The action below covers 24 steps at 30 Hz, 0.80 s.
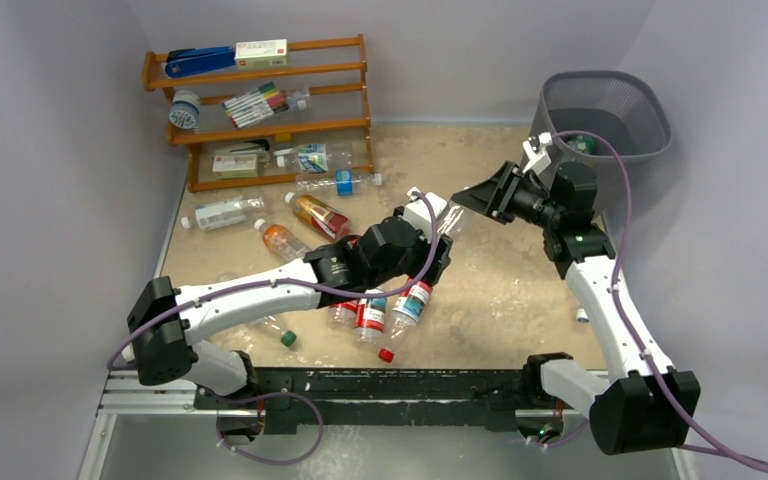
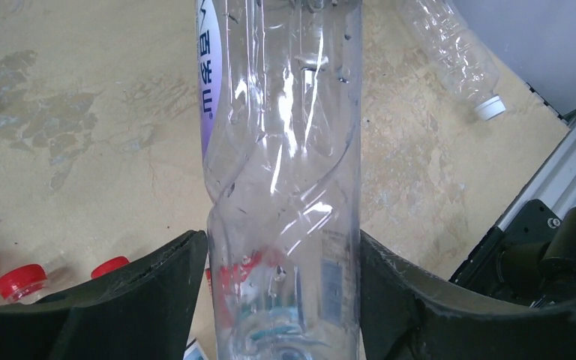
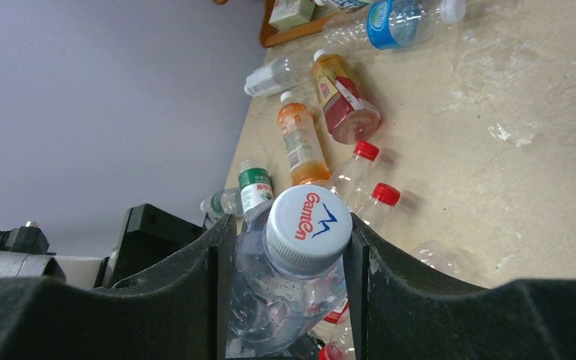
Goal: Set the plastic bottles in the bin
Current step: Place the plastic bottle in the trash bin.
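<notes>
Left hand (image 2: 281, 251), right hand (image 3: 289, 232) around bottle (image 2: 285, 112)

From my overhead feed, plain pale lilac-grey walls (image 1: 60, 150) closed the cell in on the left, back and right. The tabletop (image 1: 520, 290) was a mottled sandy beige, scuffed with paler and darker blotches. A brown wooden shelf rack (image 1: 364, 100) stood in the back-left corner, tight to the walls. A bare aluminium rail (image 1: 150, 400) ran along the near edge. The light was soft and even, and shadows were faint.
</notes>
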Motion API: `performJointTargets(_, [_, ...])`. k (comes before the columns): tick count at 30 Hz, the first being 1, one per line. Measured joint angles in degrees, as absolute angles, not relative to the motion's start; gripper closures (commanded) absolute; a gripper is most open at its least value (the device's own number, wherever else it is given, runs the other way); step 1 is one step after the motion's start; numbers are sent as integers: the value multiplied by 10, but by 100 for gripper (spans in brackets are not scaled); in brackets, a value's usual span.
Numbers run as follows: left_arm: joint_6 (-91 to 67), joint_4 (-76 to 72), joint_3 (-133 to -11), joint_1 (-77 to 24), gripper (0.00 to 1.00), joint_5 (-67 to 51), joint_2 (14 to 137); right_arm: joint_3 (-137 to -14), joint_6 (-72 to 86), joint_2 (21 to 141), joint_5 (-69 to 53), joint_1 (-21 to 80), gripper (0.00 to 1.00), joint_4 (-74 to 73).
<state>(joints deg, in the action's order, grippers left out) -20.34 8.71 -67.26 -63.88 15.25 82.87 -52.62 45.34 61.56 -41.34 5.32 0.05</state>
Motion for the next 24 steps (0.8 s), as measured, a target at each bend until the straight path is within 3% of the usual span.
performJointTargets(14, [-198, 142, -684, -639, 21, 186, 783, -632, 430, 654, -406, 61, 77, -52])
performJointTargets(24, [-204, 180, -693, -639, 18, 200, 694, -822, 364, 740, -351, 52, 77, -148])
